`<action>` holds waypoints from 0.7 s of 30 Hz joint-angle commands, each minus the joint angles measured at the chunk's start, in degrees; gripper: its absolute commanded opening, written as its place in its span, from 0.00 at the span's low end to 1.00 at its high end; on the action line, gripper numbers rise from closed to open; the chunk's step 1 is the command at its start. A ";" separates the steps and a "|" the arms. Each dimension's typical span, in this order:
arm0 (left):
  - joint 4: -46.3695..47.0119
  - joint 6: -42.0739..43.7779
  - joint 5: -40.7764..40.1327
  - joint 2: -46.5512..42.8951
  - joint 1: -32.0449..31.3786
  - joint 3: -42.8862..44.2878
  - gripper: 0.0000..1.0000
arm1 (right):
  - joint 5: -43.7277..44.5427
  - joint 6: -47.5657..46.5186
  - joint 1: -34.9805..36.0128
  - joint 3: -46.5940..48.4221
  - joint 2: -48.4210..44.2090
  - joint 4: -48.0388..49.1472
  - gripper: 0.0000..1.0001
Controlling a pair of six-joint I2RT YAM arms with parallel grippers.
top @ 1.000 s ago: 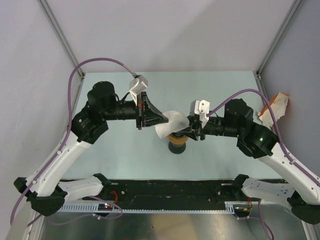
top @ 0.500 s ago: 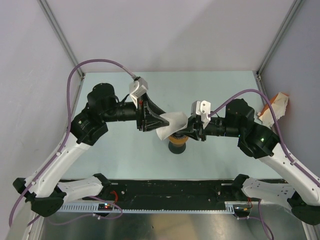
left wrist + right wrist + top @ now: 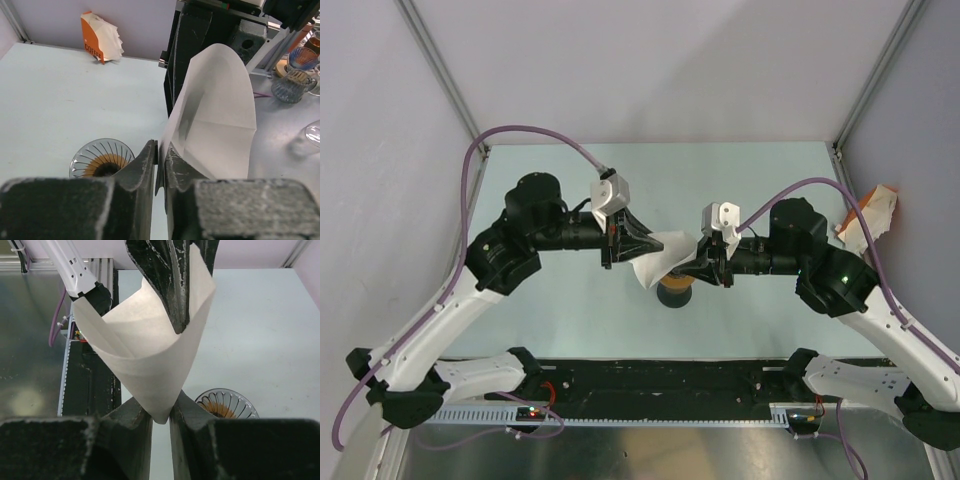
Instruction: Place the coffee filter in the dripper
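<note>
**Both claws pinch the opened filter above the dripper**

The left claw (image 3: pixel 160 148) is pressed nearly together, with the side edge of the coffee filter (image 3: pixel 215 110) caught between its fingers. Ahead of that claw the white paper rises and fans out to the right.

The right claw (image 3: pixel 161 412) faces it and pinches the pointed bottom of the same filter. The paper opens upward from its fingers into a cone. From above, the two claws meet tip to tip with the filter held in the air between them.

The dripper (image 3: pixel 101 159) stands on the table (image 3: pixel 570 300), below and to the left of the left claw's fingertips. It is below and to the right of the right claw's fingers. The filter is above the dripper, not inside it. An orange ring shows through the ribbed clear cone.

An orange filter pack (image 3: pixel 97 37) leans at the wall, well ahead of the left claw.
</note>
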 commanded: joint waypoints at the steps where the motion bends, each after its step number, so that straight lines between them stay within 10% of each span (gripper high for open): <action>1: -0.05 3.67 0.32 -1.75 -0.33 1.86 0.20 | -1.32 1.75 -0.32 2.62 -0.39 -0.74 0.21; 6: -0.09 2.78 1.72 -2.29 -0.26 1.99 0.14 | -2.84 3.62 -0.57 2.64 -0.25 -0.75 0.22; 13: -0.13 0.50 4.74 -3.88 1.32 2.52 0.80 | -4.57 6.39 -1.61 2.63 -0.35 0.21 0.16; 21: -0.45 -1.61 8.00 -6.58 2.19 2.75 0.99 | -5.53 8.30 -2.30 2.63 -0.09 -0.69 0.13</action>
